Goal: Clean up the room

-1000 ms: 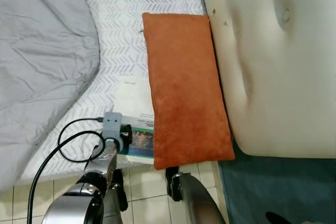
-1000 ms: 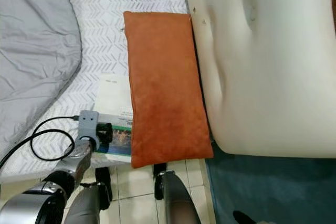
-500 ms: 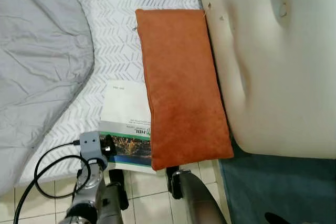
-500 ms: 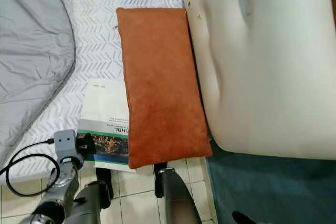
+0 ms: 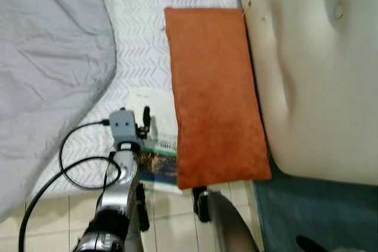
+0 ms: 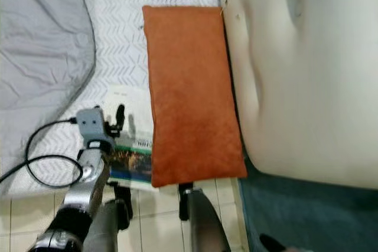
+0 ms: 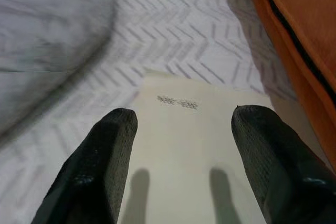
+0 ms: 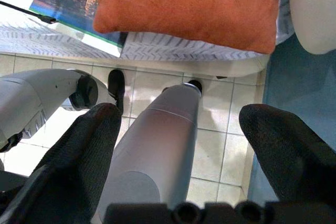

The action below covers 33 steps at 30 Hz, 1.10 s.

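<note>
Lying flat on the bed's white chevron-patterned sheet (image 5: 142,22), near its edge, is a booklet (image 5: 155,146) with a pale upper part and a green-and-dark picture band at the end nearest the floor. Its right side is tucked under a long orange cushion (image 5: 215,92), which runs along the bed and rests against a cream padded headboard (image 5: 322,75).

The left gripper (image 7: 181,145) is held over the booklet's pale part, its jaws spread wide with a finger to each side of the page and their shadows falling on the paper; neither finger can be seen touching it. A black cable (image 5: 71,163) loops from the left wrist.

A rumpled grey duvet (image 5: 47,69) covers the bed's left part. The right gripper (image 8: 178,145) hangs low over the tiled floor (image 8: 210,145), jaws open, holding nothing. A teal rug (image 5: 313,210) lies below the headboard.
</note>
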Available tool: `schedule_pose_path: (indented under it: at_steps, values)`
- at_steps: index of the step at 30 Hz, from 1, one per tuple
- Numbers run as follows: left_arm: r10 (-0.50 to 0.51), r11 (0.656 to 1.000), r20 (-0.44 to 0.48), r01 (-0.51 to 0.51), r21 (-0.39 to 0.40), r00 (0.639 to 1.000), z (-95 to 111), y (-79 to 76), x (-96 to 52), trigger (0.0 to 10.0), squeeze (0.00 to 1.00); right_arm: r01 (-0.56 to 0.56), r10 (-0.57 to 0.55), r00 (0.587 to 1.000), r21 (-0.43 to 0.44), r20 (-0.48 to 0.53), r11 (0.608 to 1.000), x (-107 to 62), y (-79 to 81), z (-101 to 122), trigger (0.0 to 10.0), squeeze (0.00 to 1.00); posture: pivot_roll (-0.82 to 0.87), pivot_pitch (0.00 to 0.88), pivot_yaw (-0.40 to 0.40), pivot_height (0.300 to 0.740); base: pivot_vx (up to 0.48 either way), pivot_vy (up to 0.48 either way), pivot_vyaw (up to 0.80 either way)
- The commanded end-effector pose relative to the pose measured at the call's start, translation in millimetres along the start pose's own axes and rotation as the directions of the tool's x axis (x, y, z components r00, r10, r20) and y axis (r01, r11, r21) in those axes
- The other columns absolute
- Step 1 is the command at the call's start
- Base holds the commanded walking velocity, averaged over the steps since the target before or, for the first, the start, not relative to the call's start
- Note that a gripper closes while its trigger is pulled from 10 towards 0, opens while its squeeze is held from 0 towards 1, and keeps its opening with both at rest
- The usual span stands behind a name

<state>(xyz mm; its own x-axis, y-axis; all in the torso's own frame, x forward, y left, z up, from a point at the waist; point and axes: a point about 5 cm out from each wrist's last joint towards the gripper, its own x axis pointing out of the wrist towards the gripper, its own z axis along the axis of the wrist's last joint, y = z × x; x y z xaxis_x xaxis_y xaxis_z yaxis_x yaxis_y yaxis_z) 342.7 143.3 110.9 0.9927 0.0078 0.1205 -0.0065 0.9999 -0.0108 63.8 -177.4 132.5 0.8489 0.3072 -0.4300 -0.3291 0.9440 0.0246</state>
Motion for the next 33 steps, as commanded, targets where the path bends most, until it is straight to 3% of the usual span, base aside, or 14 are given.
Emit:
schedule_pose_path:
  at_steps: [1, 2, 3, 5, 10, 14, 16, 20, 21, 22, 25, 27, 29, 33]
  values:
    - [-0.026, 1.0, -0.186, 0.027, 0.001, 0.982, -35.6, 0.6, -10.2, 10.0, 0.0, 0.013, -0.012, 0.999, 0.018, -0.047, 1.0, -3.9, 0.1, -7.7, 10.0, 0.0, -0.37, 0.644, -0.09, 0.74, 0.0, 0.0, 0.0]
    - [-0.026, 1.0, -0.186, 0.027, 0.001, 0.982, -35.6, 0.6, -10.2, 10.0, 0.0, 0.013, -0.012, 0.999, 0.018, -0.047, 1.0, -3.9, 0.1, -7.7, 10.0, 0.0, -0.37, 0.644, -0.09, 0.74, 0.0, 0.0, 0.0]
    - [-0.043, 0.999, -0.312, 0.047, 0.005, 0.949, -50.6, 2.7, -9.5, 10.0, 0.0, 0.016, -0.015, 0.998, 0.018, -0.053, 1.0, -6.3, 1.0, -8.1, 10.0, 0.0, -0.39, 0.649, -0.093, 0.74, 0.0, 0.0, 0.0]
    - [-0.053, 0.998, -0.392, 0.066, 0.019, 0.918, -60.1, 4.1, -12.1, 10.0, 0.0, 0.017, -0.016, 0.998, 0.018, -0.06, 1.0, -9.9, 2.6, -7.8, 10.0, 0.0, -0.41, 0.651, -0.101, 0.74, 0.0, 0.0, 0.0]
    - [-0.028, 0.997, -0.543, 0.062, 0.044, 0.839, -80.0, 11.4, -24.0, 10.0, 0.0, 0.017, -0.015, 0.996, 0.025, -0.091, 1.0, -19.5, 7.4, -9.3, 10.0, 0.0, -0.44, 0.664, -0.112, 0.74, 0.0, 0.0, 0.0]
    - [-0.012, 0.991, -0.566, 0.086, 0.104, 0.824, -82.9, 15.5, -26.1, 10.0, 0.0, 0.016, -0.013, 0.995, 0.028, -0.099, 0.999, -22.1, 9.8, -9.4, 10.0, 0.0, -0.44, 0.669, -0.113, 0.74, 0.0, 0.0, 0.0]
    - [0.054, 0.986, -0.56, 0.045, 0.162, 0.826, -82.1, 26.7, -25.9, 10.0, 0.0, 0.017, -0.014, 0.995, 0.029, -0.1, 0.999, -22.2, 9.7, -10.1, 10.0, 0.0, -0.44, 0.669, -0.111, 0.74, 0.0, 0.0, 0.0]
    - [0.266, 0.959, -0.511, -0.169, 0.229, 0.817, -76.1, 63.5, -26.8, 10.0, 0.0, 0.02, -0.018, 0.995, 0.027, -0.099, 0.999, -21.9, 8.5, -11.7, 10.0, 0.0, -0.41, 0.662, -0.097, 0.74, 0.0, 0.0, 0.0]
    - [0.266, 0.959, -0.511, -0.169, 0.229, 0.817, -76.1, 63.5, -26.8, 10.0, 0.0, 0.02, -0.018, 0.995, 0.027, -0.099, 0.999, -21.9, 8.5, -11.7, 10.0, 0.0, -0.41, 0.662, -0.097, 0.74, 0.0, 0.0, 0.0]
    - [0.35, 0.935, -0.479, -0.268, 0.233, 0.805, -73.0, 76.6, -28.5, 10.0, 0.0, 0.02, -0.018, 0.995, 0.022, -0.095, 1.0, -21.1, 7.6, -11.7, 10.0, 0.0, -0.4, 0.66, -0.097, 0.74, 0.0, 0.0, 0.0]
    - [0.434, 0.901, -0.451, -0.376, 0.217, 0.78, -72.7, 87.2, -33.6, 10.0, 0.0, 0.018, -0.016, 0.996, 0.016, -0.091, 1.0, -19.0, 6.6, -12.1, 10.0, 0.0, -0.4, 0.661, -0.099, 0.74, 0.0, 0.0, 0.0]
    - [0.445, 0.895, -0.449, -0.397, 0.202, 0.775, -73.5, 88.2, -35.3, 10.0, 0.0, 0.017, -0.015, 0.996, 0.014, -0.09, 1.0, -18.5, 6.4, -12.2, 10.0, 0.0, -0.4, 0.661, -0.099, 0.74, 0.0, 0.0, 0.0]
    - [0.421, 0.903, -0.478, -0.409, 0.134, 0.771, -82.8, 71.7, -41.3, 10.0, 0.0, 0.012, -0.011, 0.996, 0.01, -0.085, 1.0, -16.8, 5.4, -12.0, 10.0, 0.0, -0.39, 0.663, -0.101, 0.74, 0.0, 0.0, 0.0]
    - [0.341, 0.934, -0.507, -0.347, 0.087, 0.792, -86.9, 44.6, -38.9, 10.0, 0.0, 0.005, -0.005, 0.996, 0.005, -0.084, 1.0, -16.0, 5.7, -12.1, 10.0, 0.0, -0.41, 0.663, -0.108, 0.74, 0.0, 0.0, 0.0]
